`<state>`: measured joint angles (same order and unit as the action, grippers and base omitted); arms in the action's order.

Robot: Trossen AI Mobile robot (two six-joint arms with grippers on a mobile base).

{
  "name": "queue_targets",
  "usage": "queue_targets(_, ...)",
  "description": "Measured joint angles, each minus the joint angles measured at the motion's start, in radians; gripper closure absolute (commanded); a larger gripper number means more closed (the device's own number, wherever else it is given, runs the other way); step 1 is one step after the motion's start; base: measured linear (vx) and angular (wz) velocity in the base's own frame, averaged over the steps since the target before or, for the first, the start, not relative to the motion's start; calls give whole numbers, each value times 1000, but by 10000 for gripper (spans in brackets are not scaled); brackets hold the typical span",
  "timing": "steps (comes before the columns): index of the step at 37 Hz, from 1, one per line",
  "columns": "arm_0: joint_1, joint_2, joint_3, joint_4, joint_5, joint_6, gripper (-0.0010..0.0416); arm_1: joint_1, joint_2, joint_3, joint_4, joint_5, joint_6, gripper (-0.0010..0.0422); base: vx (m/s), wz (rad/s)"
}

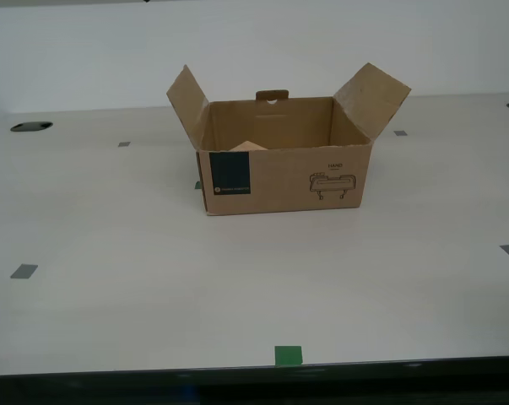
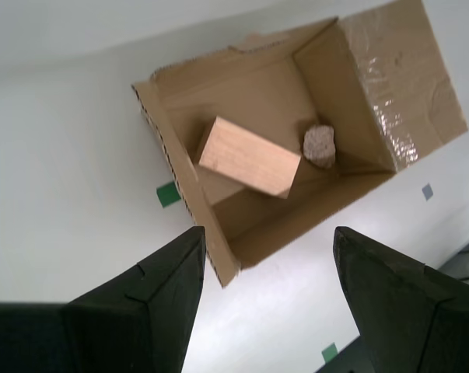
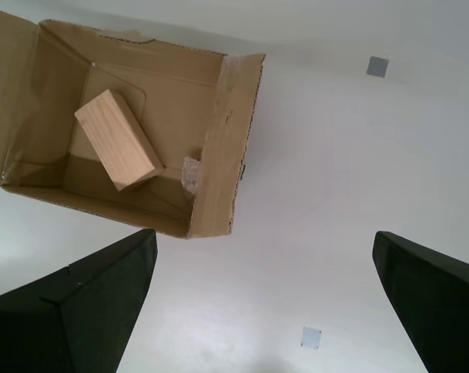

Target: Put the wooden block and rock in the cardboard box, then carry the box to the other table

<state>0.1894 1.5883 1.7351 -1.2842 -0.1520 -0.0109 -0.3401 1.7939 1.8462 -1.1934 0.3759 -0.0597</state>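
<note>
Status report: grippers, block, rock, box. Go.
My first gripper open, empty, above table. My second gripper open, empty, above cardboard box. Wooden block and rock inside box, flaps up. Nothing in the way.

A bare test lab: a smooth white bench [image 1: 111,287] marked with grey tape squares [image 1: 24,271] and a green tape mark [image 1: 288,355], against a plain white wall [image 1: 85,51]

smooth white tabletop [image 1: 111,312], grey tape squares [image 1: 24,271], green tape [image 1: 289,355]
</note>
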Motion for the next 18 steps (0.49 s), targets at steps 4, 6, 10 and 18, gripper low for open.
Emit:
queue_targets(4,0,0,0,-11,0,0,19,2,0,0,-14,0,6,192,0,0)
queue_targets(6,0,0,0,-11,0,0,19,2,0,0,-15,0,6,192,0,0)
queue_targets(10,-1,0,0,-16,0,0,19,4,0,0,-11,0,6,192,0,0)
queue_targets(18,-12,66,33,-102,-33,-4,19,8,1,-16,26,-1,2,192,0,0)
